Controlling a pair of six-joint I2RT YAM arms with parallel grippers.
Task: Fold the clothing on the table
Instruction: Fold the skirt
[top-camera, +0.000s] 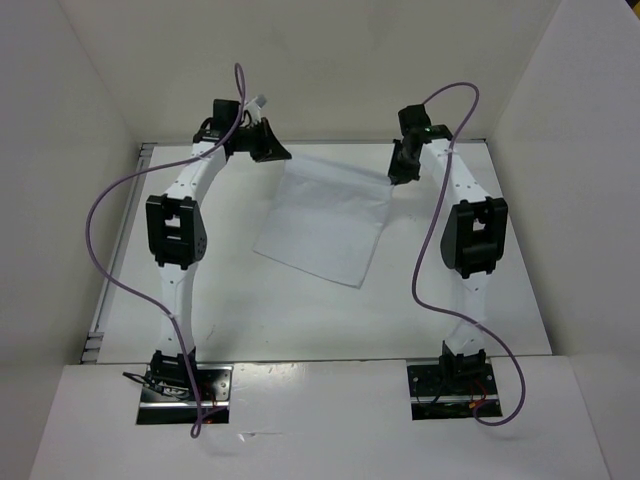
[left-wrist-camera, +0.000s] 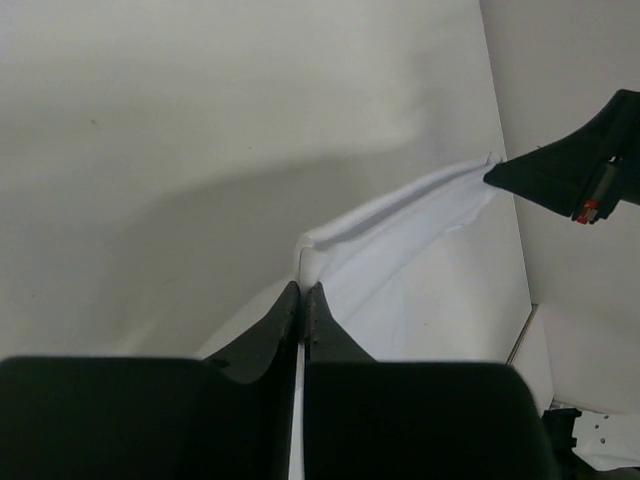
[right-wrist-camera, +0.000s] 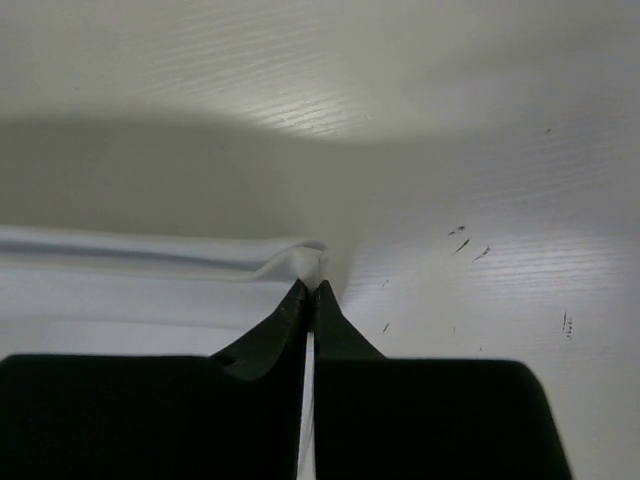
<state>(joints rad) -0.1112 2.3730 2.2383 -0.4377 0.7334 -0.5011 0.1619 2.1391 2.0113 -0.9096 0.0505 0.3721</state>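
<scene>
Where: clothing (top-camera: 325, 220) partly on counter (top-camera: 300, 320), far edge held up, far half, between my arms, slightly skewed. 
My left gripper (left-wrist-camera: 302, 292) pinched tight on far-left corner, fabric edge caught between jaws. 
My right gripper (right-wrist-camera: 310, 288) clamped same way on far-right corner (small tuft pokes past tips). 
Why: both far corners held so far edge lifts taut and even. 
Likely next: let go of both corners. 
Risk: thin fabric slipping out.
</scene>
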